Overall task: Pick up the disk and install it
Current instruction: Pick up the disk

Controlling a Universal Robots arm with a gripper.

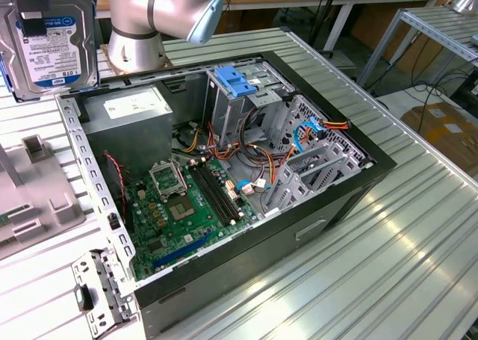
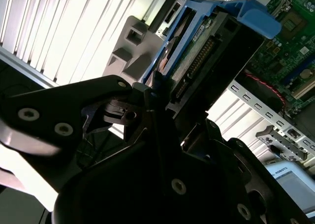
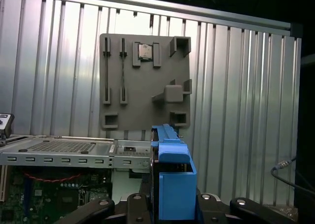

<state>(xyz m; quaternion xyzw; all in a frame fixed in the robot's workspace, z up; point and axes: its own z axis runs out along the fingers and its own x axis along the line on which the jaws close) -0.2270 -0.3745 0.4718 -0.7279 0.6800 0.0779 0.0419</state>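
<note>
The disk (image 1: 54,50), a silver hard drive with a white-and-blue label, hangs upright in the air at the exterior view's far left, above the table and beside the open computer case (image 1: 299,228). My gripper (image 1: 33,19) is shut on its upper edge. In the first wrist view the disk's blue side rail (image 3: 173,177) stands edge-on between my black fingers (image 3: 140,204). In the second wrist view the disk (image 2: 211,47) with its connector pins and blue rail sticks out past my gripper (image 2: 160,98).
Inside the case lie a green motherboard (image 1: 179,205), a grey power-supply box (image 1: 127,112), and a metal drive cage topped by a light-blue latch (image 1: 235,82), with loose cables around it. A grey parts holder (image 3: 142,81) rests on the ribbed table (image 1: 388,280). The arm's base (image 1: 138,34) stands behind the case.
</note>
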